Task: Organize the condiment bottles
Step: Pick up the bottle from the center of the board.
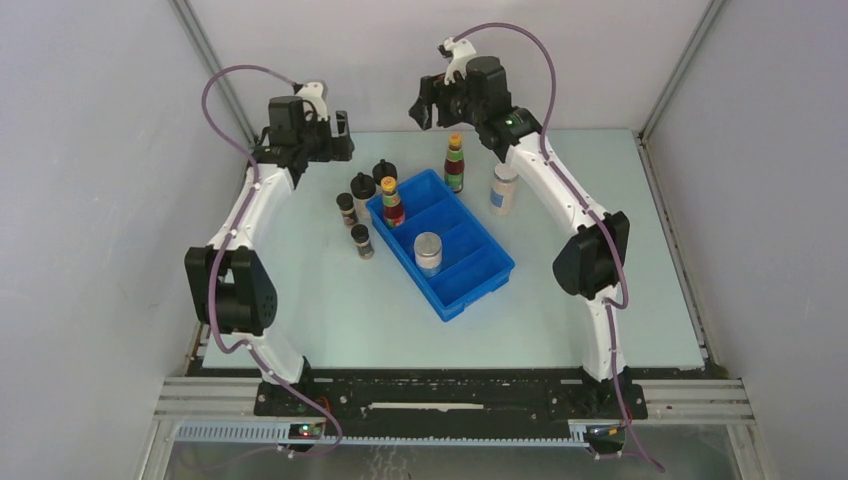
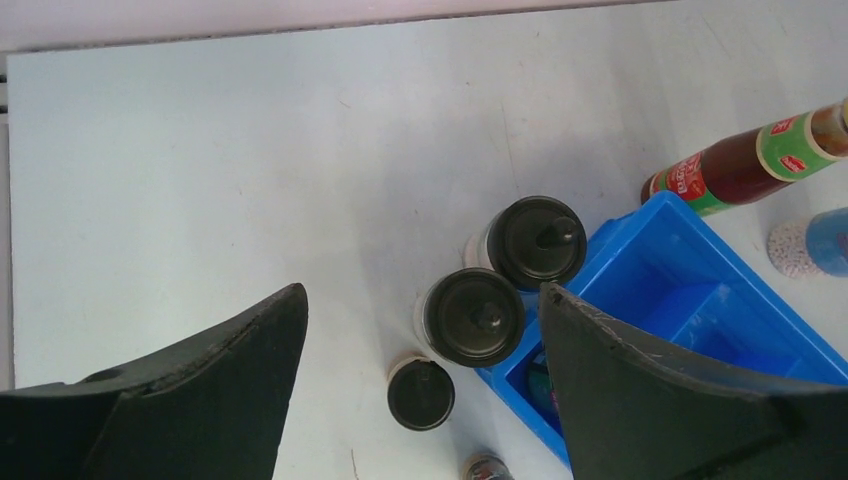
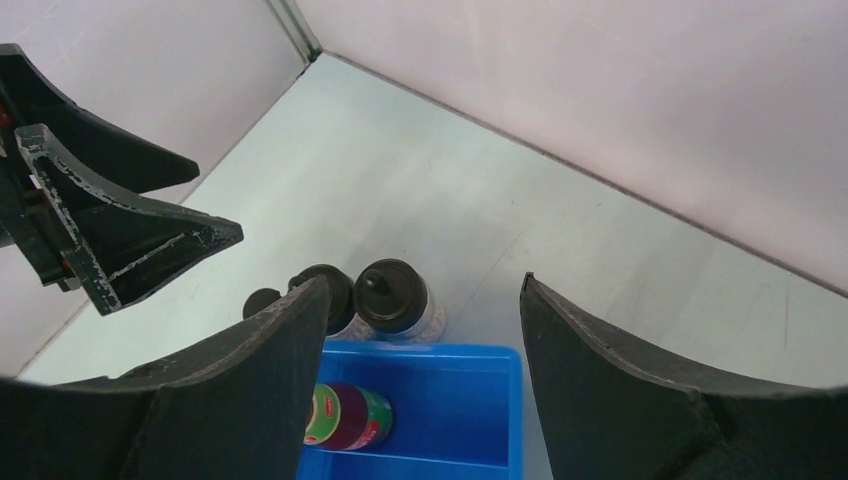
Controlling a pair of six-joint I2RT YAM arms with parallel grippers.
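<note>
One dark-red bottle (image 1: 392, 202) stands in the far compartment of the blue tray (image 1: 478, 283), and a pale jar (image 1: 428, 252) stands two compartments nearer. A second dark-red bottle (image 1: 455, 165) and a white-capped jar (image 1: 503, 188) stand on the table beyond the tray. Several black-lidded jars (image 1: 362, 190) cluster at the tray's left. My left gripper (image 1: 338, 133) hangs open high over these jars (image 2: 473, 315), nothing between its fingers (image 2: 420, 290). My right gripper (image 1: 428, 103) is open above the tray's far end (image 3: 425, 281), over the bottle (image 3: 348, 416) inside.
Grey walls close in the pale table on three sides. The left gripper's fingers (image 3: 110, 240) show at the upper left of the right wrist view. The tray's nearest compartment (image 1: 470, 275) holds nothing.
</note>
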